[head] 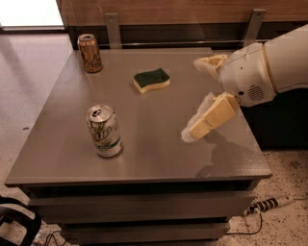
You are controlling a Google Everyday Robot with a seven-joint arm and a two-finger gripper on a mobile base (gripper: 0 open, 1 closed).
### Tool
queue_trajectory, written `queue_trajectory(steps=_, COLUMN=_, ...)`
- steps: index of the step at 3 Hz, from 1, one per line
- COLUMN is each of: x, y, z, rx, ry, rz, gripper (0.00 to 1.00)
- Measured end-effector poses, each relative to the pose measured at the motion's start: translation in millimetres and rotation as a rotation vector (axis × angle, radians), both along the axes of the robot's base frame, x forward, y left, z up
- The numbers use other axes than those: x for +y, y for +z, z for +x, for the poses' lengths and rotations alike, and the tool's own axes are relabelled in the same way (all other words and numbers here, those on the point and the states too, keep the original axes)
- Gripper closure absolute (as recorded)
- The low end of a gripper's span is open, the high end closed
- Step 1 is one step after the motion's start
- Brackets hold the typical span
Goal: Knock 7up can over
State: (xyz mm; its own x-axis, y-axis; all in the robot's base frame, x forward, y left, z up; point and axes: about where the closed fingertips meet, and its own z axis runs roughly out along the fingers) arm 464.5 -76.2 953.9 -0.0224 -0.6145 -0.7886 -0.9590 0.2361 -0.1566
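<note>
Speckled flooring surrounds a grey, flat-topped bench that stands in front of a wood-panelled wall. Two metal brackets rise behind the rear edge of the bench.

Items on the bench:
- 7up can: upright on the front-left area of the top, pull tab visible on its silver lid, green logo facing the camera. It is not in contact with any other item.
- Copper-brown can: upright at the rear-left corner, well apart from the 7up can.
- Sponge: green scouring face up, yellow body beneath, lying flat near the rear centre.

Arm position: the white arm enters from the right side. The pincer is over the right half of the bench, at roughly the same depth as the gap between the sponge and the 7up can. Its two cream-coloured fingers are spread wide apart, and nothing is held between them. One finger points toward the left; the other angles down toward the bench top, where its shadow falls just beside it. The pincer is well apart from the 7up can, with bare bench top between them.

A power strip with its cable lies on the floor at the front right of the bench.
</note>
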Motion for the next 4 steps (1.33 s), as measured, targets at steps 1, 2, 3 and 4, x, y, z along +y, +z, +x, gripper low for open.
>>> queue_trajectory(steps=1, x=37, y=-11, z=5, rx=-0.012, ry=0.023, rz=0.122, gripper=0.0)
queue_trajectory(steps=2, x=83, y=-22, z=12, rx=-0.018, ry=0.057, rz=0.252, gripper=0.0)
queue_trajectory(steps=3, x=83, y=-22, z=12, rx=-0.018, ry=0.057, rz=0.252, gripper=0.0)
queue_trajectory(steps=4, x=94, y=-29, z=13, rx=-0.009, ry=0.076, rz=0.263, gripper=0.0)
